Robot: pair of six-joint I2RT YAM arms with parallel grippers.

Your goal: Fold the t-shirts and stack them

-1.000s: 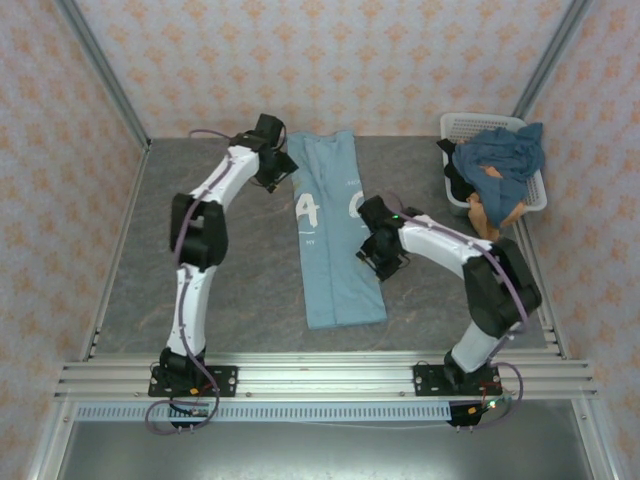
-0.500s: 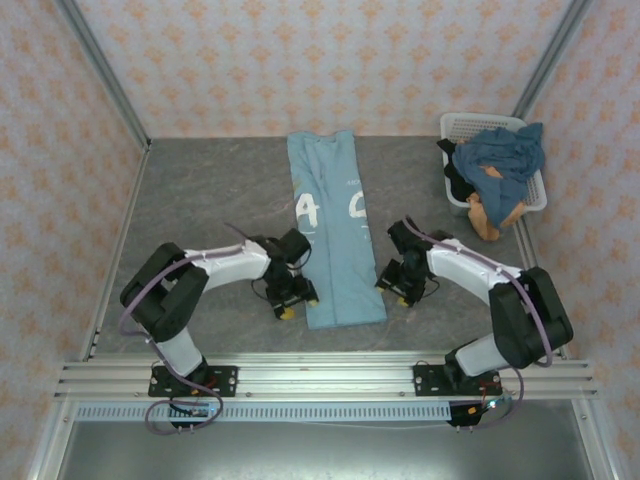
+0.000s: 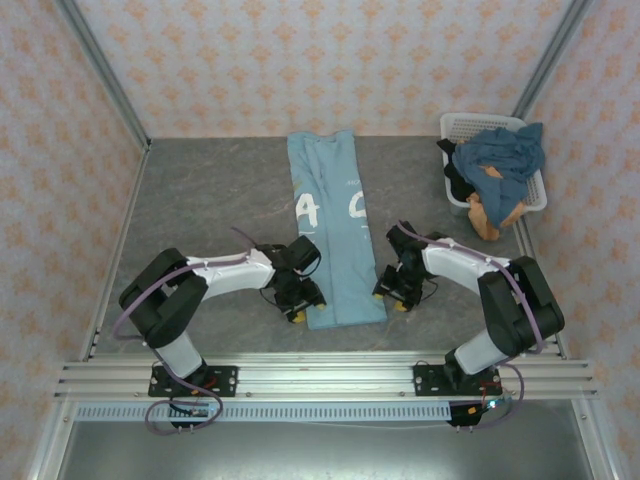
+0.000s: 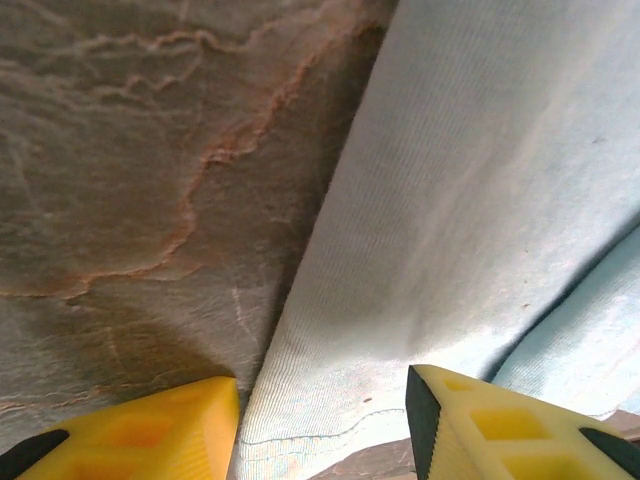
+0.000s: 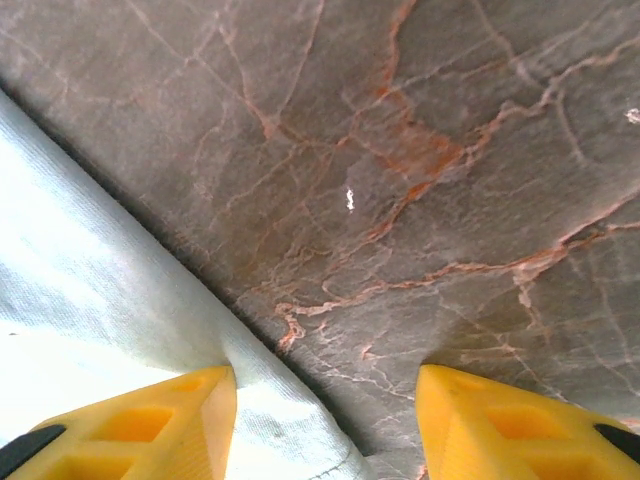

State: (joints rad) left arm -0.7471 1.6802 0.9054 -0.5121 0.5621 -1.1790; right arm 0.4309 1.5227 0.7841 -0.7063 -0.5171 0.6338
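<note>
— Sky-blue cloth is where both arms have gone; the sky-blue t-shirt (image 3: 333,235) lies flat as a long narrow strip up the middle of the grey marbled table (image 3: 200,200), with white letters showing about halfway along. What moved?

— The left gripper (image 3: 298,305) most of all; a second ago it was up at the strip's far left corner, and it has swung down to the near left corner. The right gripper (image 3: 398,298) slid from beside the middle of the right edge to the near right corner.

— Holding anything?

— No; in its wrist view the left one's yellow fingertips (image 4: 150,430) stand apart with the shirt's left edge running between them, not pinched. The right one's jaws are likewise apart; the cloth's edge lies by one fingertip, with bare table between the two.

— Meaning?

— I judge the lengthwise folds done and the crosswise fold about to begin; both pincers look set to take the near hem and carry it toward the far end.

— And the others?

— The slate-blue shirt (image 3: 505,150) and the orange-tan shirt (image 3: 490,215) are heaped in the white lattice basket (image 3: 455,125) at the far right, the tan one spilling over its rim; neither is folded, so the stack is not begun.
</note>
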